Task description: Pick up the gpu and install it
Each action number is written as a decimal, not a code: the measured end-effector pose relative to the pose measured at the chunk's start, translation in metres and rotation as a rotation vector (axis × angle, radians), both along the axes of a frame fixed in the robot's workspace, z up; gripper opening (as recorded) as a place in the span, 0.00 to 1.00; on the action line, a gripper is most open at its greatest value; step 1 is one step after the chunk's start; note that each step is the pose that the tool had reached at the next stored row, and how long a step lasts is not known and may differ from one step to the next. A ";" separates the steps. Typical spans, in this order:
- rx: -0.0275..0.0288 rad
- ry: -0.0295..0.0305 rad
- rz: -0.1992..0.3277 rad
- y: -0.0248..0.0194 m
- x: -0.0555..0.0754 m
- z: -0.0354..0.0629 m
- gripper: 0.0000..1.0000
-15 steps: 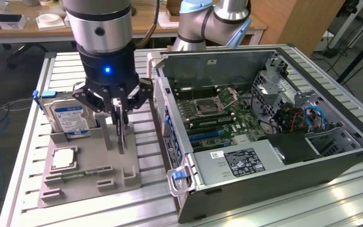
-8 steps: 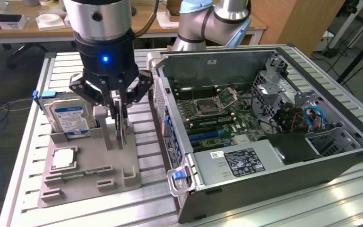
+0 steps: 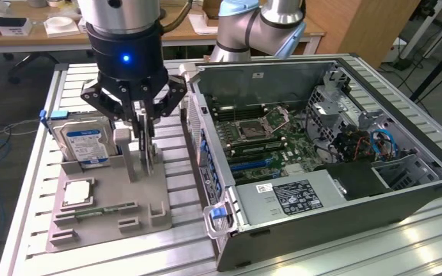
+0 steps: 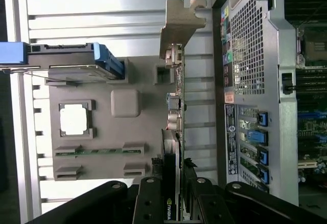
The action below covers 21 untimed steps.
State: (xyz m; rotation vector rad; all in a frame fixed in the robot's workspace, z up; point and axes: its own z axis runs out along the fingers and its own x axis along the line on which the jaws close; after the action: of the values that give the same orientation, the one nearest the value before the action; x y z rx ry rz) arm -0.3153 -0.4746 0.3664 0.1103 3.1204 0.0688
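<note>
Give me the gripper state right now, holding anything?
Gripper: closed on the gpu, one finger on each face of the upright card, above the gray holder.

**GPU on edge, pinched in my grip**

There's the gpu (image 3: 151, 163): a thin dark card standing upright on its long edge, clamped between the fingers of my gripper (image 3: 144, 144). Its silver bracket (image 4: 180, 27) caps the end away from my fingers. It sits over the grey holder tray (image 3: 106, 230), just beside the open computer case (image 3: 344, 230). I can't tell whether it's clear of the tray.
</note>
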 end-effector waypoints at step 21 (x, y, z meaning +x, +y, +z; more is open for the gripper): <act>0.0001 0.0013 0.000 0.0000 0.000 0.0523 0.26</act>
State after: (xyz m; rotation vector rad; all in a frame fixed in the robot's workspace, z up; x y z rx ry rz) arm -0.3153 -0.4746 0.4187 0.1102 3.1217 0.0689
